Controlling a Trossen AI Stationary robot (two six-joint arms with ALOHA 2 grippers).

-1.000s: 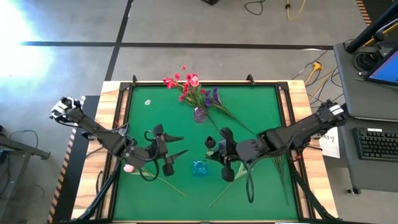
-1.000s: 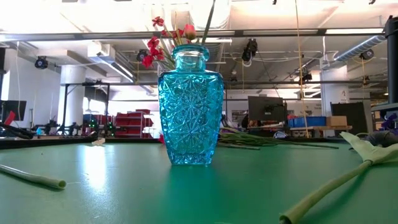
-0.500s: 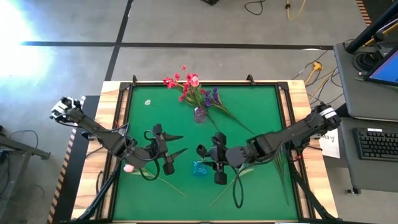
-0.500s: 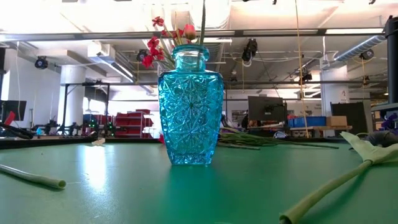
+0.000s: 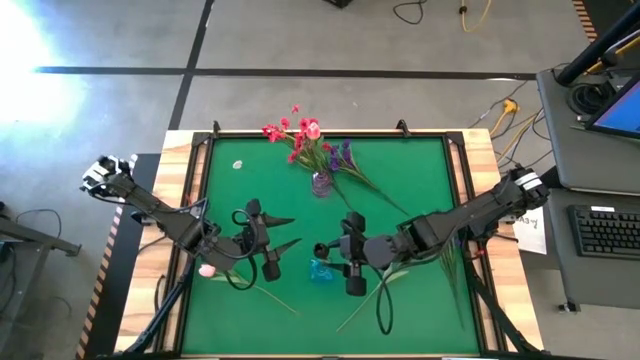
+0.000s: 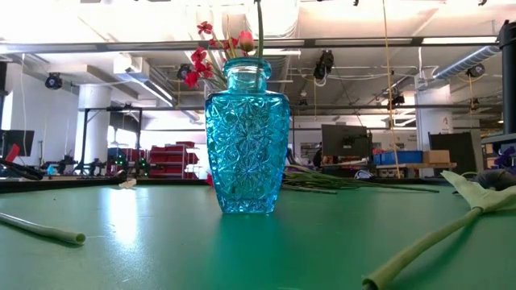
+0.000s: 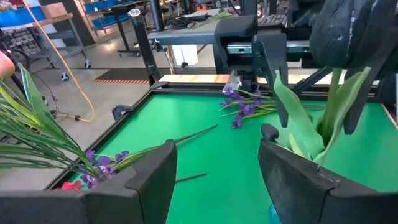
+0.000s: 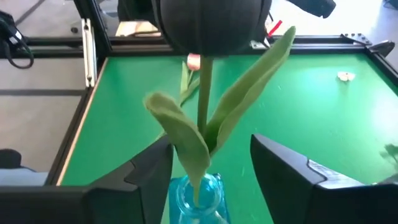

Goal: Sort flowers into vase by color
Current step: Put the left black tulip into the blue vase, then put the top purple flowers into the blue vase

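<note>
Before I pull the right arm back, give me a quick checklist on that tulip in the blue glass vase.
1. Stem in the neck: ok. The green-leaved tulip stem drops into the blue cut-glass vase.
2. Right gripper released: ok. Its fingers stand apart either side of the stem, not touching it.
3. Vase upright: ok, seen square on the green table mat in the low view.
4. Left gripper clear: ok. It is open, left of the vase and apart from it.
5. Tulip bloom intact: ok, it looks whole.
6. Flowers left to sort: not ok. A pink tulip and loose purple sprays lie on the mat.
</note>
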